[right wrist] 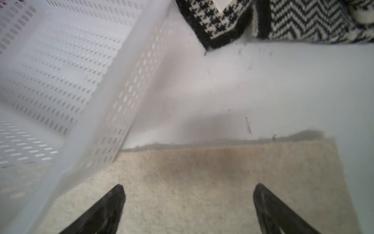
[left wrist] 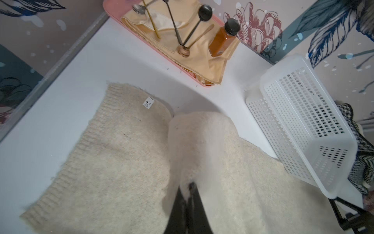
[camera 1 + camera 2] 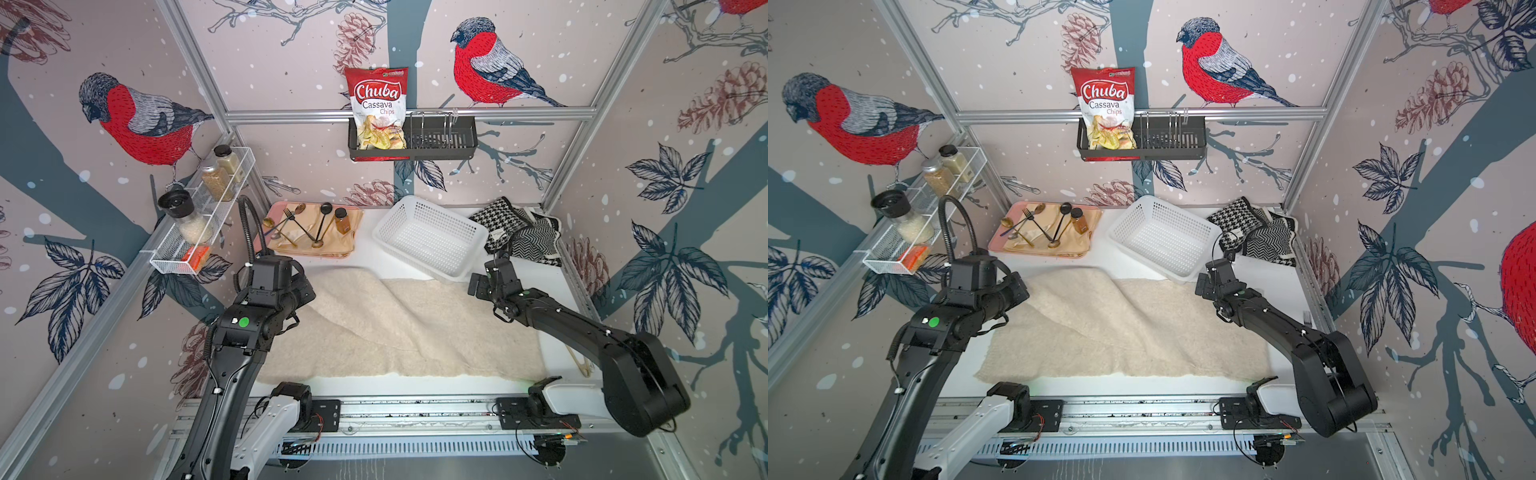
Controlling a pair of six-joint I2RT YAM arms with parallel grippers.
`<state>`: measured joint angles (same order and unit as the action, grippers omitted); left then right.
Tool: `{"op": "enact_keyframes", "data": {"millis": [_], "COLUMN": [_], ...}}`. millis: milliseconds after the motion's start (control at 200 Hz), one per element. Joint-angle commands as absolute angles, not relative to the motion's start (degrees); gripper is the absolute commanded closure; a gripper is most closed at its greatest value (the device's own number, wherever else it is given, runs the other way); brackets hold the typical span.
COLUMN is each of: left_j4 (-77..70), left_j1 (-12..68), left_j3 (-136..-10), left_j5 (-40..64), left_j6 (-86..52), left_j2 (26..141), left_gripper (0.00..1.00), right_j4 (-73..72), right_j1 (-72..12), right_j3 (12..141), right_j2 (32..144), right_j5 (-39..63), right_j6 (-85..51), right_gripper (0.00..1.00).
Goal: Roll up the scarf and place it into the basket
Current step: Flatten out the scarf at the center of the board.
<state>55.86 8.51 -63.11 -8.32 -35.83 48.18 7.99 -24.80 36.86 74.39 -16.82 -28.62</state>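
while tight on the scarf (image 2: 121,152), left gripper (image 2: 187,185); right gripper (image 1: 188,188) wide, empty

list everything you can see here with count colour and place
scarf: 1, cream, spread mid-table, one fold lifted
basket: 1, white, empty, at scarf's far edge
knit scarves: pile, black-and-white, far right corner
tray: 1, pink, far left
cutlery: several, black and gold, on tray
bottle: 1, amber, on tray
wire rack: 1, white, left wall
jars: 3, clear, in rack
caddy: 1, black, back wall
chips bag: 1, red-white, in caddy
left gripper: 1, black, shut on scarf fold
right gripper: 1, black, open over scarf corner
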Motion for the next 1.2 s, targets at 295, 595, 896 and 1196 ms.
{"op": "enact_keyframes", "data": {"millis": [295,595,896,1196], "left_j4": [73.5,72.3,65.4,48.3], "left_j1": [7.9,7.9,7.9,7.8], "left_j3": [-58.6,-58.2,-62.3,-58.1], "left_j5": [-31.3,-33.0,-26.9,-11.6], "left_j6": [-52.6,-48.4,-54.7,-47.8], "left_j2": [43.5,44.3,39.1,51.0], "left_gripper": [1.0,1.0,0.02,0.02], "right_j4": [15.2,16.7,18.3,16.1], "right_j1": [-18.9,-17.0,-18.3,-22.9], "right_j3": [34.2,39.2,40.8,39.1], "right_j2": [77.4,85.2,83.3,78.6], "right_j5": [-12.9,-12.9,-13.5,-5.7], "right_j6": [-39.8,-38.1,-37.1,-39.6], "right_gripper": [0.0,0.0,0.0,0.0]}}
